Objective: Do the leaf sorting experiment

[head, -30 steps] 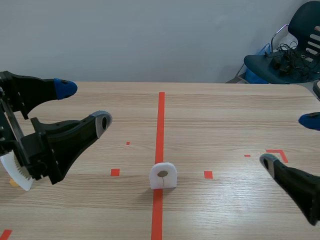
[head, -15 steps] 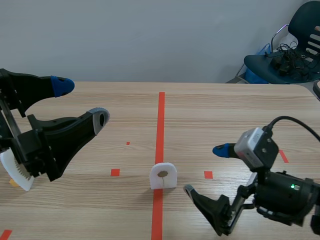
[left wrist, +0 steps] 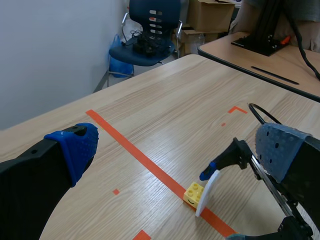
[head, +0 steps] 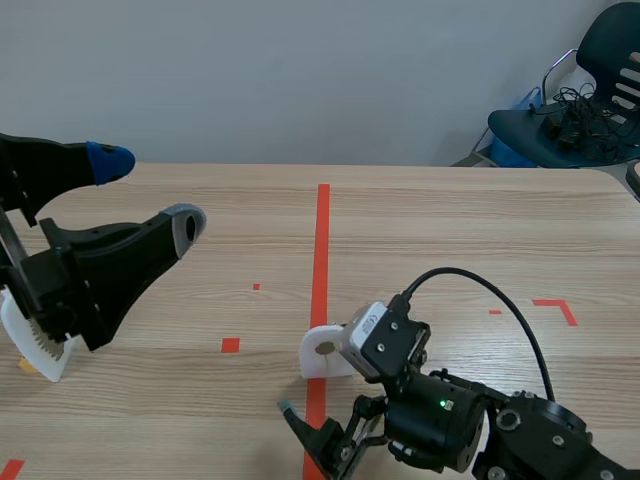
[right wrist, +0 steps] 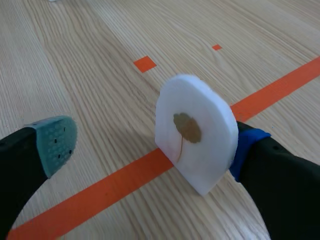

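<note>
- Over the table [head: 450,230] in the scene view, I see my left gripper [head: 148,192] raised at the left, fingers spread wide. My right gripper [head: 318,388] sits low at the white leaf card [head: 322,350], which stands upright on the red tape line [head: 321,240].
- From the left wrist, my own fingers gape around nothing. Ahead, the card stands edge-on in a yellow brick [left wrist: 192,192].
- From the right wrist, the fingers are apart with the card between them, its brown leaf [right wrist: 187,129] facing me. The blue pad [right wrist: 247,147] is at the card's edge, and I can't tell if it touches.
</note>
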You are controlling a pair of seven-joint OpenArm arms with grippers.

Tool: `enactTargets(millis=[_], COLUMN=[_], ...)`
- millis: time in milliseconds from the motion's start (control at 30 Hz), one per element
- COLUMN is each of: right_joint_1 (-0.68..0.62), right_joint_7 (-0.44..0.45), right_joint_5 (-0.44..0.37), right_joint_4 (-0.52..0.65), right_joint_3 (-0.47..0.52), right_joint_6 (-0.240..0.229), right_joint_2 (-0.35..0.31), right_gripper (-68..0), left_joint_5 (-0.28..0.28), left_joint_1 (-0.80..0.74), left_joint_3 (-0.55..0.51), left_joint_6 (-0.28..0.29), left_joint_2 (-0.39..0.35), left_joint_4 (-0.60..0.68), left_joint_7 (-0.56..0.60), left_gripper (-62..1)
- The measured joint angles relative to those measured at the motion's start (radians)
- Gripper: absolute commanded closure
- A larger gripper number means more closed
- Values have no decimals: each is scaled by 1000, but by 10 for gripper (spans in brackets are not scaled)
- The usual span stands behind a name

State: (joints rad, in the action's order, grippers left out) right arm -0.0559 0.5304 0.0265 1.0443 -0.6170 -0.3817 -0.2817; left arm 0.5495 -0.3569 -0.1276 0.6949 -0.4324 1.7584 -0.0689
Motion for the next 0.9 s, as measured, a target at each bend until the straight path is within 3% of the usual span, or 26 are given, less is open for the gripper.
enactTargets(millis=[67,133,333,467,567,767,900], right_joint_1=[-5,-7,-8,-11,-43,-206,-335], right_joint_7=[0,-8,2,74,78,32,-24], right_joint_5=[0,0,0,0,-2,-155,-267], right_joint_4=[0,0,0,3,70,316,401], right_joint_3=[0,1,2,13,73,335,569], right_joint_6=[0,0,0,-5,-6,-5,-3], right_joint_2=[-9,-14,-16,-32,-63,-158,-161], right_gripper=[-310,-232,-78,-74,-74,-74,-74], left_joint_5=[0,0,0,0,0,0,0], left_joint_1=[0,0,0,0,0,0,0], left_joint_3=[-5,-5,-5,-5,-5,-5,-5], left_joint_6=[0,0,0,0,0,0,0], left_joint_2=[0,0,0,0,0,0,0], left_joint_4=[0,0,0,0,0,0,0], left_joint_7=[9,13,13,13,13,13,13], left_gripper=[-623,-623,-623,-623,-623,-623,-623])
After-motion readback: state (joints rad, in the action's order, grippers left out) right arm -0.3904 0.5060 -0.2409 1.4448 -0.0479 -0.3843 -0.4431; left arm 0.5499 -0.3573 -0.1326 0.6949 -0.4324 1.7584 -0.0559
